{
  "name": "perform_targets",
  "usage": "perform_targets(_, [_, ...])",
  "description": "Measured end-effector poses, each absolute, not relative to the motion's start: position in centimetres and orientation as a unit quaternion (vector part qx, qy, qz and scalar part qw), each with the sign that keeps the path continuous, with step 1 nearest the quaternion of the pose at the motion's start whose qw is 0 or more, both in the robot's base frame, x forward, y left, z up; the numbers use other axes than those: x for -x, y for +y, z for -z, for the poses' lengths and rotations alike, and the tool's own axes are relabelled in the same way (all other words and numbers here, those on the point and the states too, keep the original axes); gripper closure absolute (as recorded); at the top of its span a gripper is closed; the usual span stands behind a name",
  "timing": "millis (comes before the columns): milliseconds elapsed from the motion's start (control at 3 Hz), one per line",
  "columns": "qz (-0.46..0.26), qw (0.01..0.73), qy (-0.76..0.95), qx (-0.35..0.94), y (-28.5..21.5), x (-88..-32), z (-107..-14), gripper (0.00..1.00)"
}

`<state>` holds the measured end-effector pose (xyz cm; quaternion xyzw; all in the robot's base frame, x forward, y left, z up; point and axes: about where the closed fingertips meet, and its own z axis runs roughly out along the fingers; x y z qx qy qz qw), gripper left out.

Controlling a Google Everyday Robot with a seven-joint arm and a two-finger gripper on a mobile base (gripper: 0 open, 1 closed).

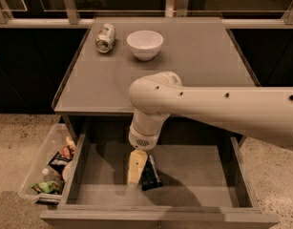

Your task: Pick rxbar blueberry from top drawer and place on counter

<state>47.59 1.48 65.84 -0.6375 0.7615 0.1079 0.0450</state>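
The top drawer [198, 175] is pulled open below the counter [193, 61]. The rxbar blueberry [151, 174], a dark flat bar, lies on the drawer's grey floor left of the middle. My gripper [136, 174] reaches down into the drawer from the big white arm [208, 106]. It hovers above the bar, a little to its left, with its pale tip well above the floor. The arm hides the upper end of the bar.
A tipped can [105, 37] and a white bowl [144, 44] sit at the back left of the counter. A clear plastic bin of snacks [48, 168] stands on the ground left of the drawer. The drawer's front wall [160, 218] is in the foreground.
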Motion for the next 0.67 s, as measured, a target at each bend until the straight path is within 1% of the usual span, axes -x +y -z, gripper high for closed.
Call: perform_targets(667, [-0.098, 0.044, 0.770, 0.630, 1.00, -47.29, -65.46, 0.00])
